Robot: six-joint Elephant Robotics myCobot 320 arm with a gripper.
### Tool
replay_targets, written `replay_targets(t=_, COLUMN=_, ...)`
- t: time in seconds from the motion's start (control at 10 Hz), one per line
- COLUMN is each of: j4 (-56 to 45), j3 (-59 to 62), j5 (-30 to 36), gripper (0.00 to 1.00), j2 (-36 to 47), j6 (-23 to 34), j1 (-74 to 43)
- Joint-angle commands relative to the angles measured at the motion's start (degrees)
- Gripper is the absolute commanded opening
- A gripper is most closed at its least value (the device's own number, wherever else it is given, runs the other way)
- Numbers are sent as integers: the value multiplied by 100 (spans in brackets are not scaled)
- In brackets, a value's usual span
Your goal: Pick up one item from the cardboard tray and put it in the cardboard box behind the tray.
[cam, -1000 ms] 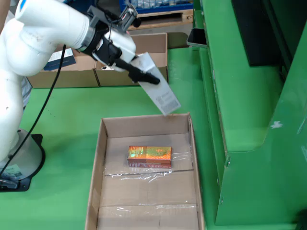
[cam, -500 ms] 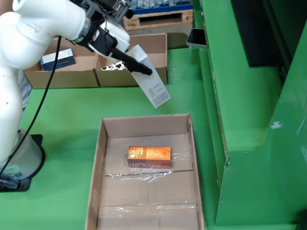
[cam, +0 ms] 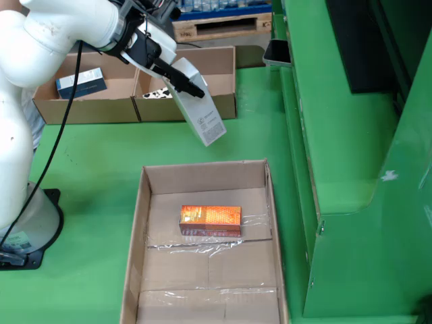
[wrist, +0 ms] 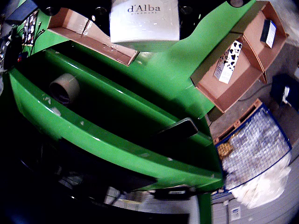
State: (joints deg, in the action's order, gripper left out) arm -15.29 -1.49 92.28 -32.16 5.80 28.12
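In the fixed side view my gripper (cam: 191,90) is shut on a long white box (cam: 200,113), which hangs tilted above the green floor between the cardboard tray (cam: 144,202) and the cardboard box (cam: 214,74) behind it. An orange box (cam: 210,220) lies flat in the tray. In the view that rides on the gripper, the white box (wrist: 145,21) marked "d'Alba" fills the top edge; the fingers are hidden. The cardboard box (wrist: 212,88) there, at the right, holds a cow-patterned item (wrist: 229,62).
A second cardboard box (cam: 47,108) on the left holds a blue carton (cam: 81,82). A tall green machine frame (cam: 351,155) walls off the right side. On its ledge sit a tape roll (wrist: 64,87) and a dark phone (wrist: 180,129). The arm's base (cam: 27,229) stands bottom left.
The gripper has carried the white box up and to the left in the side view, away from the tray's far edge and toward the cardboard box behind. The orange box has not moved.
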Motion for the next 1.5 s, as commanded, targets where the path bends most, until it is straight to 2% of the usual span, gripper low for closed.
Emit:
replay_targets(t=0.0, j4=-23, j3=149, j5=-58, gripper=0, j2=282, j6=26, j1=568)
replay_targets(t=0.6, j4=176, j3=149, j5=-128, gripper=0, j2=217, j6=-175, j1=1451)
replay_targets(t=1.4, j4=708, j3=149, j5=-130, gripper=0, j2=-77, j6=-168, j1=1893)
